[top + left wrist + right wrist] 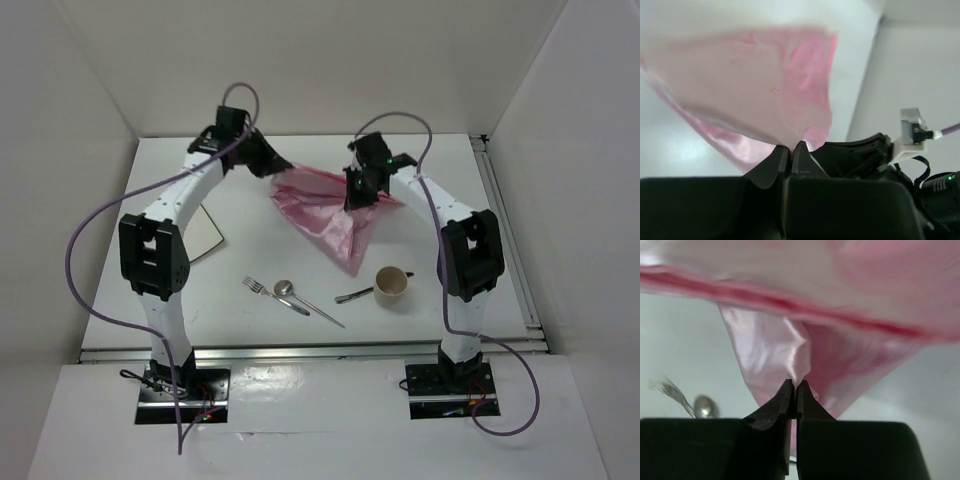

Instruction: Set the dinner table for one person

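Observation:
A shiny pink cloth [325, 210] hangs stretched above the white dinner table [250, 330], its lower corner drooping toward the cup. My left gripper [272, 165] is shut on the cloth's left corner; in the left wrist view the cloth [760, 85] fans out from the closed left gripper [790, 146]. My right gripper [360, 190] is shut on the cloth's right edge; in the right wrist view the cloth [805, 340] bunches at the closed right gripper [795, 385].
A fork [263, 291] and a spoon [325, 313] lie together at the front middle. A beige cup [391, 285] stands at the front right with another utensil [352, 295] beside it. A white square plate [205, 232] lies under the left arm.

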You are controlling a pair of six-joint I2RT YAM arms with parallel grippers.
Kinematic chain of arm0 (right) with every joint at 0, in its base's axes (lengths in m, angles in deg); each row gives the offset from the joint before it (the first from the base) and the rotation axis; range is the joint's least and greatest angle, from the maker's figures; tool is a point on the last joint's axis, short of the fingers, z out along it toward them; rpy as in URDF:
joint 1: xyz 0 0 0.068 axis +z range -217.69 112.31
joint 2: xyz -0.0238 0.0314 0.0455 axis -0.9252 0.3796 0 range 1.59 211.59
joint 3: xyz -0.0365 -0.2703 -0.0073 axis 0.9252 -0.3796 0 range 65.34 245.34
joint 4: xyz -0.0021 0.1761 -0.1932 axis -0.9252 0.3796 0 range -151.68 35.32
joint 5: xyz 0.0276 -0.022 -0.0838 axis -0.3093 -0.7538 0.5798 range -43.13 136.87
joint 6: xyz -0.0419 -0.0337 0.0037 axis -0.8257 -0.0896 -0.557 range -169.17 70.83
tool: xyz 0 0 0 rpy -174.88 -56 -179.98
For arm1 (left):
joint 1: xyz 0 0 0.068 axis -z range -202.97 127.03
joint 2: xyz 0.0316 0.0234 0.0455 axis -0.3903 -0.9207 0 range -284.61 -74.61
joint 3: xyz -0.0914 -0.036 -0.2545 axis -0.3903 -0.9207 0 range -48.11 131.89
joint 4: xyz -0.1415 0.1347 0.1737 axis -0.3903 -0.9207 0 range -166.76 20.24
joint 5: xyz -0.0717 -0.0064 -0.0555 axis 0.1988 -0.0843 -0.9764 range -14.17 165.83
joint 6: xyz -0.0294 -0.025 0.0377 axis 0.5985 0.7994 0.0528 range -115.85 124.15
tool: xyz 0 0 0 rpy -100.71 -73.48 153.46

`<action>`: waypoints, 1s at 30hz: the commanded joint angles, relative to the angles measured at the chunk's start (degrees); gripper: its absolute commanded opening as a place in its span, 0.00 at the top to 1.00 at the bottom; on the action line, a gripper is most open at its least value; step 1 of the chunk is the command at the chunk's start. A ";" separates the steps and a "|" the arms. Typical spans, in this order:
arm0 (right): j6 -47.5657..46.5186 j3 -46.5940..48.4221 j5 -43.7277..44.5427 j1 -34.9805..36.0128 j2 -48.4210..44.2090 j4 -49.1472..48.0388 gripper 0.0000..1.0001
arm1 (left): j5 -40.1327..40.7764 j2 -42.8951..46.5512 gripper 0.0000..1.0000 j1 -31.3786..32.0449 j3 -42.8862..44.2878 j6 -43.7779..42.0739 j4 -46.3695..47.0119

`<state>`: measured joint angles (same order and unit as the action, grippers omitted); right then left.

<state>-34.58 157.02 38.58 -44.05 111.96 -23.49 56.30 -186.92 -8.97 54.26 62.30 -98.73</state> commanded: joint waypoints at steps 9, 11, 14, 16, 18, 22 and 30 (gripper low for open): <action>-4.39 17.04 11.89 -9.84 -3.47 -3.02 1.00 | -13.34 7.44 1.00 -21.37 -7.29 5.57 8.66; -3.61 8.03 11.90 -9.84 -10.91 -9.41 1.00 | -14.48 12.80 1.00 -23.22 -14.35 6.19 11.73; -1.50 -6.22 13.03 -9.31 -18.66 -12.78 1.00 | -15.62 18.33 1.00 -23.84 -26.14 6.71 14.11; -0.97 -12.01 13.56 -8.70 -21.50 -12.79 1.00 | -15.63 20.11 1.00 -23.84 -30.55 6.71 15.08; -0.44 -12.75 14.35 -8.70 -24.13 -12.19 1.00 | -16.15 21.25 1.00 -23.84 -30.56 6.71 14.56; -1.58 -6.54 17.43 -8.70 -25.29 -8.50 1.00 | -17.29 22.39 1.00 -23.84 -23.74 6.19 11.93; -3.16 7.36 21.56 -8.70 -30.73 -4.88 1.00 | -21.58 30.64 1.00 -29.02 -15.18 13.47 13.57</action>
<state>-36.68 158.36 56.63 -52.58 87.26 -28.32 39.04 -162.26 -35.18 36.25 71.35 -89.15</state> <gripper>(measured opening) 0.057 0.081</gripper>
